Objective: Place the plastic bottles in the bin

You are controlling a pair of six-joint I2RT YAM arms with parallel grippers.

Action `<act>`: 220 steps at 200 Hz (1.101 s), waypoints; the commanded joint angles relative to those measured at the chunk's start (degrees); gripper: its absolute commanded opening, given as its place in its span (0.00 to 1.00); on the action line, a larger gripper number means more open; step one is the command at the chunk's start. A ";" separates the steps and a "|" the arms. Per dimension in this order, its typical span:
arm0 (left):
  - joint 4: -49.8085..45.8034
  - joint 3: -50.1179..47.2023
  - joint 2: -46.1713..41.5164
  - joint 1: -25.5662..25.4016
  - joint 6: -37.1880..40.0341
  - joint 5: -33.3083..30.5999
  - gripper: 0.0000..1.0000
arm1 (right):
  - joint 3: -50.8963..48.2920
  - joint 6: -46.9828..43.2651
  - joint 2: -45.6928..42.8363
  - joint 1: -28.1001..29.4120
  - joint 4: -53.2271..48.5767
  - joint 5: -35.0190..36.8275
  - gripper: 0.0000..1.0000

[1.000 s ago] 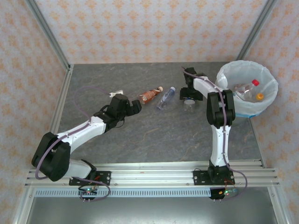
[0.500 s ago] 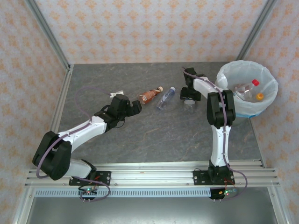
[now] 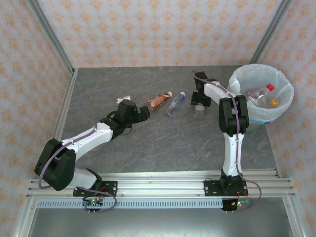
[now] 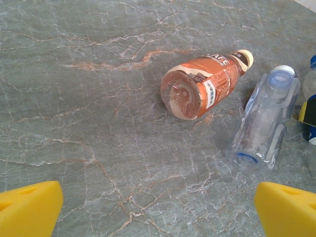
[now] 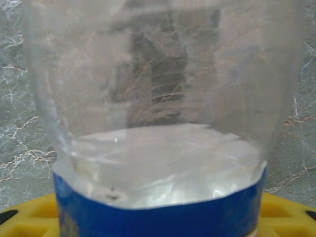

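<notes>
**Entry: bench (image 3: 163, 148), grey and veined, with contents listed from the near edge outward.**

1. Left pincer (image 4: 158, 212). Held low over the bench with its jaws spread wide and nothing between them. It is pointed at the base of item 2 and kept apart from it.

2. Orange-labelled bottle (image 4: 205, 86). Laid on its side, with the tan cap turned away.

3. Clear crumpled bottle (image 4: 264, 131). Laid on its side just beside item 2, on the right. No contact between the two can be made out.

4. Right pincer (image 3: 199, 98). Lowered onto item 5, with yellow fingers seen at either side of the bottle. Whether the pads are pressed against it cannot be told.

5. Blue-banded bottle (image 5: 158, 98). Clear-walled and found on the bench near the bin, on the bin's left.

6. Bin (image 3: 236, 81). Set at the far right and lined with a white bag. A red-capped bottle (image 3: 261, 93) is already lodged inside.

**Step in hand (judged):** item 5 is being grasped for transfer.

**Handling note:**
- The grip is best taken across the blue band, where the thin wall is likely stiffer.
- Pressure should be kept moderate, because a clear shell may buckle and slip out.
- The bottle should be raised above the bag's rim before it is carried across.
- It should be let go only once it is fully over the opening.
</notes>
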 commanded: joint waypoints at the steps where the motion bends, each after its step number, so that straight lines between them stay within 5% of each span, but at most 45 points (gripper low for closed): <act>1: -1.80 0.41 0.05 0.55 -0.61 -1.13 1.00 | -1.69 0.42 -3.26 0.27 1.88 1.79 0.58; 220: -0.79 0.35 0.50 0.62 -1.05 0.00 1.00 | -14.75 -1.68 -32.08 7.03 15.55 -0.63 0.54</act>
